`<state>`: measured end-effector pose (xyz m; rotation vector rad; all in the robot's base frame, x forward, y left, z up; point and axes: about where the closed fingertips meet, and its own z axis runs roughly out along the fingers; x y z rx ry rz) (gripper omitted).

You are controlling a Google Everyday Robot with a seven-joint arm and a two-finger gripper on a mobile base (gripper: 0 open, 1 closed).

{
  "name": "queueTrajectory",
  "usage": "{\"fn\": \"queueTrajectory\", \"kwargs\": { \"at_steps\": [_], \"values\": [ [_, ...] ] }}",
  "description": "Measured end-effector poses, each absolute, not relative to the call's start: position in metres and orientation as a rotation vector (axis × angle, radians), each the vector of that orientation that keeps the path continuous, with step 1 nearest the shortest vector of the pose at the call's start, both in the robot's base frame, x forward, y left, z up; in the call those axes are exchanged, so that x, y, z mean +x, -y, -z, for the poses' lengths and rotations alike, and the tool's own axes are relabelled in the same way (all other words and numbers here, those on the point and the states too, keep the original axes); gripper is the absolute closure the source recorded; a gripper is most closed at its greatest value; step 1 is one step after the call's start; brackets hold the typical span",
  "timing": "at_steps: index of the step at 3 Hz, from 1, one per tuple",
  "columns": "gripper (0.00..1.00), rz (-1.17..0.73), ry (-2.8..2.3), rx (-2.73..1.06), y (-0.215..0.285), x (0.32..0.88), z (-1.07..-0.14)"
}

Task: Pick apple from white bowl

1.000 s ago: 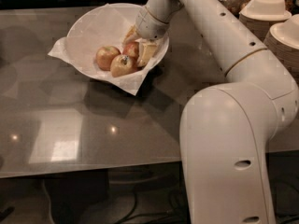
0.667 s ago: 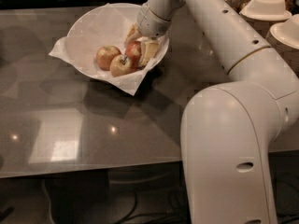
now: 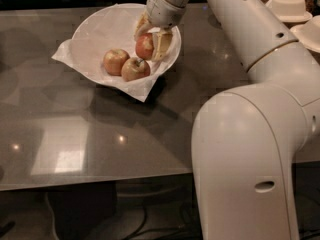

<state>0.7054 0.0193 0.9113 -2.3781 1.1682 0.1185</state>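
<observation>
The tool [image 3: 151, 40] clamps the red apple [image 3: 144, 46] from both sides, ready to lift it from the white bowl [image 3: 92, 21] beneath.

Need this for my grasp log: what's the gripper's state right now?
Gripper: closed on the apple, inside the white bowl.

Gripper [image 3: 151, 40] in white bowl [image 3: 95, 26], hiding part of apple [image 3: 144, 46], plates [image 3: 311, 34] cut by right edge
</observation>
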Motion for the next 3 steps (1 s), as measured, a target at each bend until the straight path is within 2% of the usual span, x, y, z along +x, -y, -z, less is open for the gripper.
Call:
{"fn": "queueTrajectory", "kwargs": {
  "at_steps": [3],
  "values": [
    [1.00, 0.034, -1.094, -2.434, -0.001, 0.662, -1.000]
  ]
}}
